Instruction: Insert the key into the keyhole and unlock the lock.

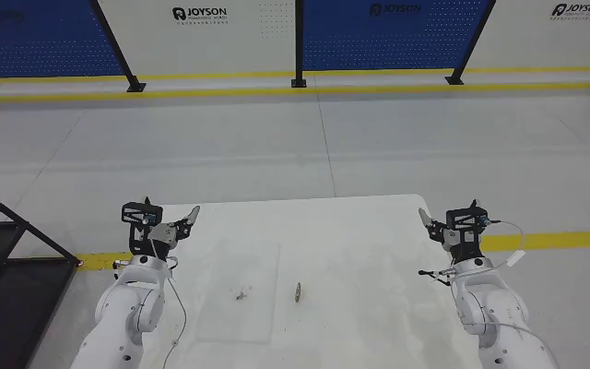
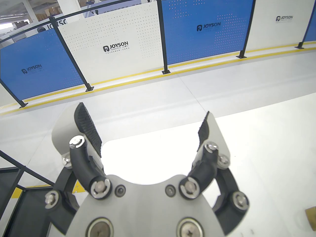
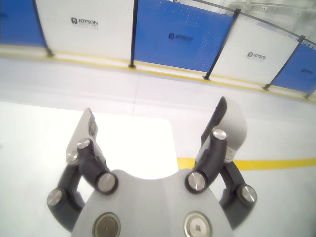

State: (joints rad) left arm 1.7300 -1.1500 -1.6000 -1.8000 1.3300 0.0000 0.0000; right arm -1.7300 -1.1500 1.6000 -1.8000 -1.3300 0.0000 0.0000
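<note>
Two small things lie on the white table [image 1: 369, 240] near its middle. One is a small metal piece, apparently the key [image 1: 241, 295]. The other, a narrow brass-coloured piece to its right, looks like the lock [image 1: 298, 291]. My left gripper [image 1: 182, 223] [image 2: 144, 110] hovers open over the table's far left corner, nothing between its fingers. My right gripper [image 1: 433, 226] [image 3: 155, 104] hovers open over the far right corner, also holding nothing. Both grippers are well away from the two pieces. A brass-coloured corner [image 2: 310, 218] shows at the edge of the left wrist view; I cannot tell which piece it is.
A black metal rack [image 1: 18, 249] stands beside the table's left edge. The table's far edge [image 1: 295, 200] runs between the two grippers. Beyond it lie grey floor, a yellow line [image 1: 544, 241] and a blue and white fence [image 1: 295, 37].
</note>
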